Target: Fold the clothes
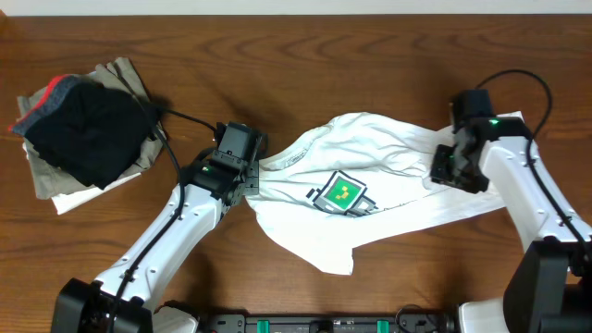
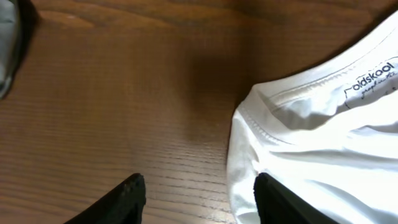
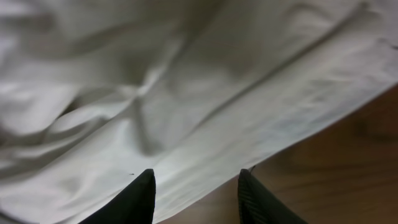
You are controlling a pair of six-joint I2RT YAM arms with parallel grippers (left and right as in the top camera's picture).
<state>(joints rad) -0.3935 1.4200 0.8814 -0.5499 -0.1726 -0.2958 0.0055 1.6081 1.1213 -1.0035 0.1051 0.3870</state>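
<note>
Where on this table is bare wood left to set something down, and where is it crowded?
Free: the back strip of table between the clothes pile and white shirt; the front-left corner beside the left arm; the front wood between shirt and right arm. Crowded: the middle, with the left pincer and right pincer at the shirt's ends.

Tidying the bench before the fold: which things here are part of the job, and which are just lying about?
Job: white T-shirt with green print, left gripper, right gripper.
Lying about: black garment with red band, khaki-grey garment beneath it.
</note>
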